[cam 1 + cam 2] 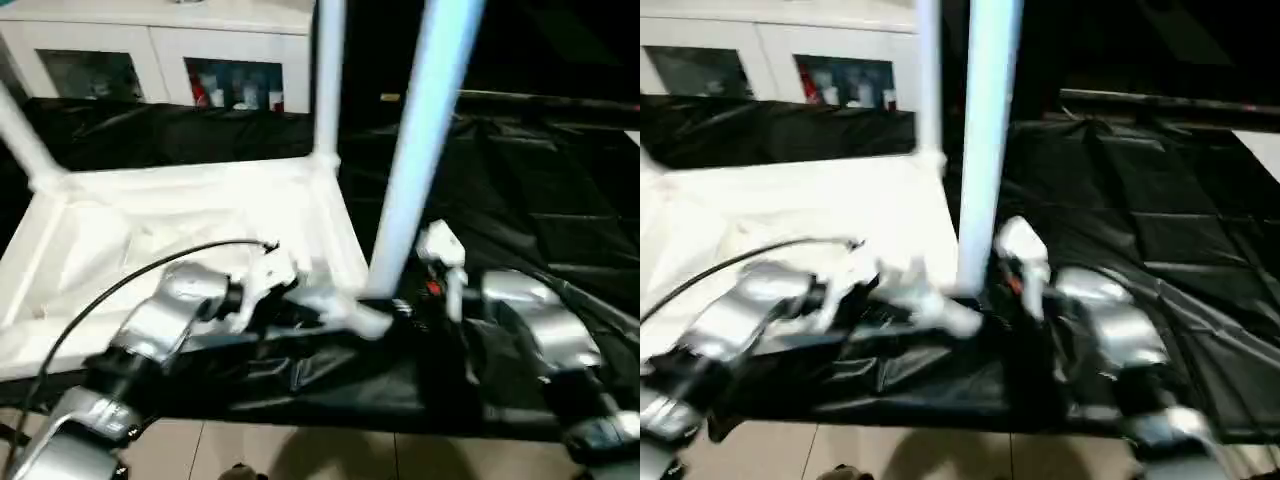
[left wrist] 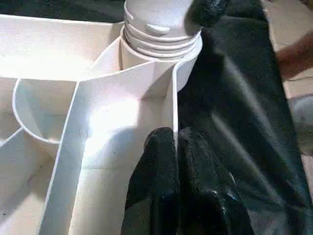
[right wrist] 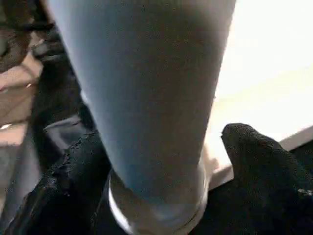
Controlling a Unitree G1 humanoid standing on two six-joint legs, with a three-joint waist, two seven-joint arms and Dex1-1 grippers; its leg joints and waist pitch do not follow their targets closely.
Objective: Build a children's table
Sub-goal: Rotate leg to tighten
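The children's table [image 1: 190, 235] lies upside down on the black-draped surface [image 1: 520, 200], ribbed underside facing up at me. Three white legs already stand up from its corners: a far corner leg [image 1: 326, 70], a tilted leg [image 1: 22, 135] at the other far corner, and the near-corner leg [image 1: 425, 130] right in front of my head, cutting across the middle of the scene.

My left gripper [image 2: 173, 196] has its jaws clenched together, and they pinch the thin rim wall of the tabletop just beside the near corner socket [image 2: 161, 41], where the leg's ringed base sits. My right gripper [image 3: 161, 166] has its jaws spread wide, one black finger [image 3: 73, 181] on each side of the near-corner leg's base; whether they press on it, I cannot tell.

A black cable [image 1: 130, 275] loops over my left forearm and across the tabletop. Behind the table stands a white glass-door cabinet [image 1: 170, 60]. Pale tiled floor [image 1: 330, 450] shows at the surface's near edge.
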